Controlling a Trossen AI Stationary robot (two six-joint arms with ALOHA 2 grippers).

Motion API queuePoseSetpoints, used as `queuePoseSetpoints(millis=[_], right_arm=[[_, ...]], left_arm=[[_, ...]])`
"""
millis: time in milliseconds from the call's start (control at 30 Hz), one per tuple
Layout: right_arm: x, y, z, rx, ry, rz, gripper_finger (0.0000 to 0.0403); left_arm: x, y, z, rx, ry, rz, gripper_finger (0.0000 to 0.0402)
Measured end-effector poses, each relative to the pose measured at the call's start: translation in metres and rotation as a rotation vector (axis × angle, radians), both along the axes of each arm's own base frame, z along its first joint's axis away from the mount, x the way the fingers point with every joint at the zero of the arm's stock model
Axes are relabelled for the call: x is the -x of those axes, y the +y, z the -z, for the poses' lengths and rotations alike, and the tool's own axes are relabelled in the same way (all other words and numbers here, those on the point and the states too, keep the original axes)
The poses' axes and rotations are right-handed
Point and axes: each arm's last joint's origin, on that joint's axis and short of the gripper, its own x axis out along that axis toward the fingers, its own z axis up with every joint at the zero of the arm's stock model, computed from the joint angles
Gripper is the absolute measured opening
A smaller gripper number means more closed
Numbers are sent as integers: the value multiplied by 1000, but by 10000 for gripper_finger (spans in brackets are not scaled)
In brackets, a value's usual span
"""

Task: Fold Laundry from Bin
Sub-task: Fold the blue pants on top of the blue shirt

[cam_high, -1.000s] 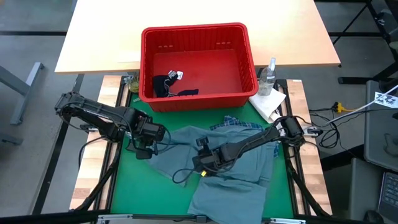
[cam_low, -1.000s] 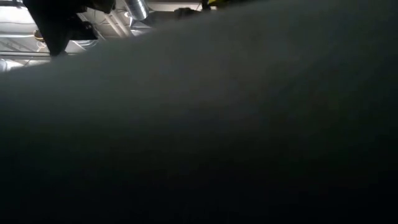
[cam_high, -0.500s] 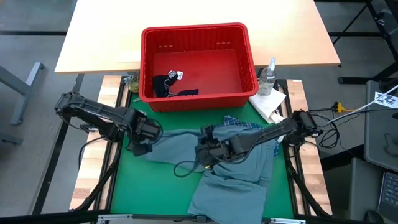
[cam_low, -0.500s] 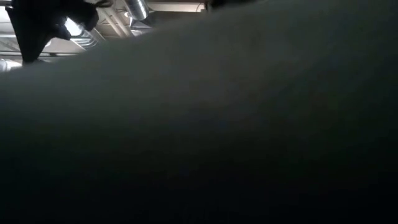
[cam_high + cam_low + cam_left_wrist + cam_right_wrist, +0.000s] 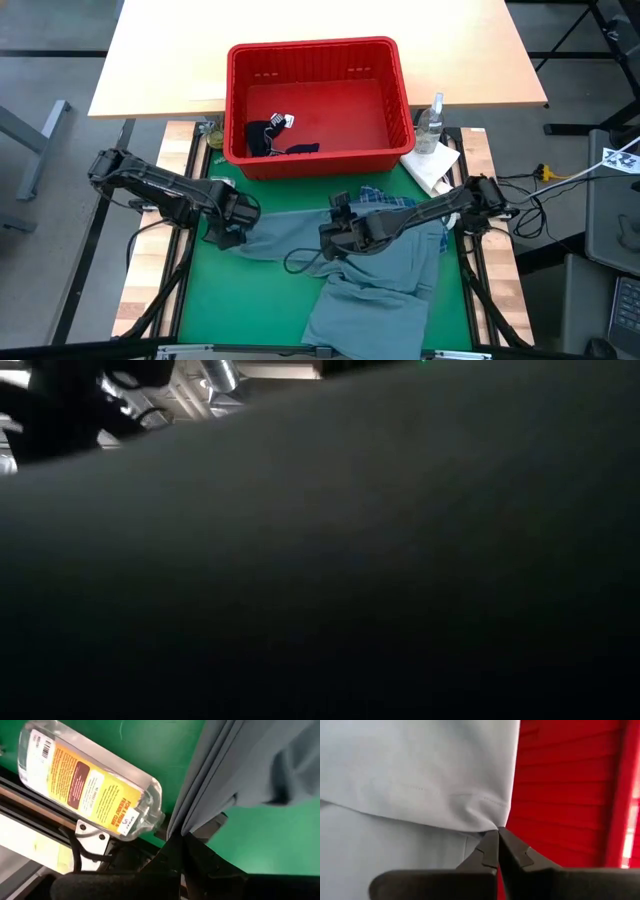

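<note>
The large grey-blue garment (image 5: 375, 275) lies spread over the green mat, and the blue-white plaid shirt (image 5: 385, 200) shows at its far edge. My left gripper (image 5: 230, 236) is shut on the garment's left end near the mat's left edge. At mid-mat my right gripper (image 5: 337, 212) is shut on a corner of it, raised in front of the red bin (image 5: 318, 50). A dark navy garment (image 5: 270, 138) lies on the bin's floor. In the low view, dark cloth (image 5: 350, 580) fills nearly the whole picture. My left gripper pinches a bunch of folds at the garment's left end (image 5: 187, 822) between its two fingers, in several layers. It comes from above, pointing steeply down. The cloth runs from the fingers across the mat. My right gripper pinches a hemmed corner of the garment (image 5: 492, 820) between its fingertips (image 5: 512, 851). It slants down toward the far side, facing the bin's wall. The corner is lifted off the mat, and the cloth hangs down and away from it.
A clear bottle with a yellow label (image 5: 90, 785) lies at the mat's left edge close to my left gripper. A white paper towel (image 5: 432, 168) and a clear spray bottle (image 5: 430, 122) stand right of the bin. Bare mat (image 5: 250, 300) lies at the near left.
My right gripper has risen and gone toward the far edge and the bin, drawing the garment's corner up off the mat with it. My left gripper has sunk a little and rolled, still on the left end. The cloth between them now stretches more nearly straight.
</note>
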Motion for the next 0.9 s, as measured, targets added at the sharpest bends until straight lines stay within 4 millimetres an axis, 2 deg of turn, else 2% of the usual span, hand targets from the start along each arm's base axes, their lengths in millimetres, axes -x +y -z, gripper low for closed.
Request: queuePoseSetpoints(millis=[100,200,433,600,733,900], right_arm=[[-4,-9,10,-3,42,21,1],[-9,-19,19,0,70,47,3],[-13,-38,27,2,97,95,5],[-14,-45,27,-7,97,110,5],[-14,-47,27,-20,97,113,5],[-14,-47,27,-22,97,111,5]], left_arm=[[4,5,12,-20,23,-15,0],[7,10,19,-109,33,-6,0],[3,17,21,-332,-37,40,0],[0,18,21,-387,-70,76,2],[-2,18,21,-388,-76,101,27],[-3,18,21,-388,-95,97,81]])
